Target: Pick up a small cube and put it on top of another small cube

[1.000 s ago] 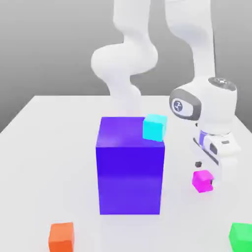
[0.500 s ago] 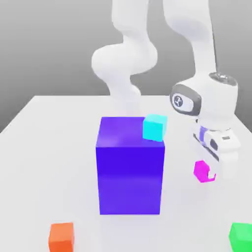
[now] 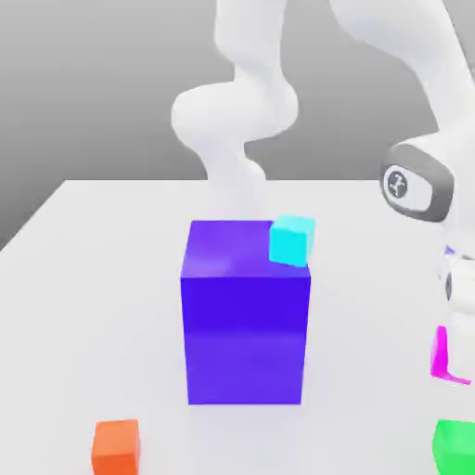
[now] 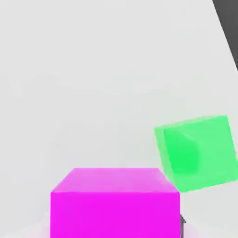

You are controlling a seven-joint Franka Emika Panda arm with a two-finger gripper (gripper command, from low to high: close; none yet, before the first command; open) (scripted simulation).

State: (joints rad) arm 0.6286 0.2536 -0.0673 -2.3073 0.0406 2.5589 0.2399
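The small cube (image 3: 442, 353), plain magenta-pink, hangs above the table at the exterior view's right edge, partly hidden behind the white gripper finger. My gripper (image 3: 455, 345) is shut on it, and the white hand (image 3: 458, 278) reaches down from the arm's wrist (image 3: 417, 181). In the hand view the same small cube (image 4: 115, 202) sits close in front of the camera. A green cube (image 3: 455, 445) rests on the table just below and in front of the held cube. The hand view also shows this green cube (image 4: 197, 153), off to one side of the magenta one.
A big blue-violet block (image 3: 246, 311) stands mid-table with a cyan cube (image 3: 291, 240) at its top right corner. An orange cube (image 3: 117, 445) lies near the front at the exterior view's left. The white table (image 3: 93, 278) stretches out around them.
The gripper closed on the magenta cube, lifted it off the table and carried it toward the exterior view's right, over by the green cube.
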